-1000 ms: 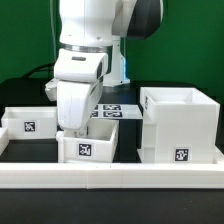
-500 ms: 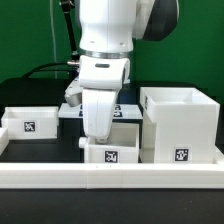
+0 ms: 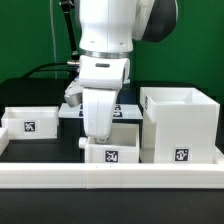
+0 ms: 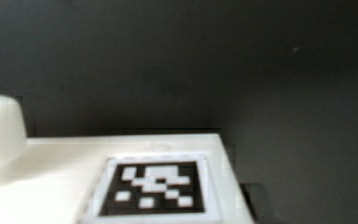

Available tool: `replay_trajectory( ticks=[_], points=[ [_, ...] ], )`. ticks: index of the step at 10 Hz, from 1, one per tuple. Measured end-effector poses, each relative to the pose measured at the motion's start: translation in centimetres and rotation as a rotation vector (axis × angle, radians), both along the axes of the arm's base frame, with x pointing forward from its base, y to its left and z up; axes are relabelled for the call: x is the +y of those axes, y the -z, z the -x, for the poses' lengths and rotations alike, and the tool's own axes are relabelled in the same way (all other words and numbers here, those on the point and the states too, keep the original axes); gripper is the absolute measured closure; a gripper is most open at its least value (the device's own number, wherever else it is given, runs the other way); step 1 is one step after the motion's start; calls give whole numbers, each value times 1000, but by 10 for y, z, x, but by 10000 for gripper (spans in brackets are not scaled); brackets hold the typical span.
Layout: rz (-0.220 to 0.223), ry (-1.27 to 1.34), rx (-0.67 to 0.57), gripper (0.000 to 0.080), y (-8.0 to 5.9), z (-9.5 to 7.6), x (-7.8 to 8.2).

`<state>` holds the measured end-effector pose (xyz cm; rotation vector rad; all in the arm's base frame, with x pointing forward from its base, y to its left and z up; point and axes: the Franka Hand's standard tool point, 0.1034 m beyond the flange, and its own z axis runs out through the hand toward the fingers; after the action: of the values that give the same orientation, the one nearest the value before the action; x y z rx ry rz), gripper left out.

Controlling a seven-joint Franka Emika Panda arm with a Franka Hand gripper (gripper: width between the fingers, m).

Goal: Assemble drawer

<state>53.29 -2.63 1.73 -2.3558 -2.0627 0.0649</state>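
Observation:
The drawer (image 3: pixel 110 151), a low white open-top tray with a square marker on its near side, sits in the middle, close against the taller white housing (image 3: pixel 180 122) on the exterior view's right. My gripper (image 3: pixel 98 138) reaches straight down into the drawer just behind its near wall, and its fingertips are hidden behind that wall. A small white piece (image 3: pixel 82 143) shows at the drawer's left corner. The wrist view shows a white face of the drawer (image 4: pixel 69 160) with its marker (image 4: pixel 158 187) close up, over the dark table.
A second low white tray (image 3: pixel 28 122) with a marker stands at the exterior view's left. The marker board (image 3: pixel 122 108) lies behind the arm. A long white rail (image 3: pixel 110 177) runs along the front. The table is black.
Since a second ago my gripper has moved to the exterior view's right, and the drawer has gone with it toward the housing. Nothing has moved in the last half second.

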Motion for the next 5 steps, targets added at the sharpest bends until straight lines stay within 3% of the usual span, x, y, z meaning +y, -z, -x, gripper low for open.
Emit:
replay_trajectory(
  ticks=[5],
  points=[
    [2, 3, -49, 758, 2, -1, -1]
  ],
)
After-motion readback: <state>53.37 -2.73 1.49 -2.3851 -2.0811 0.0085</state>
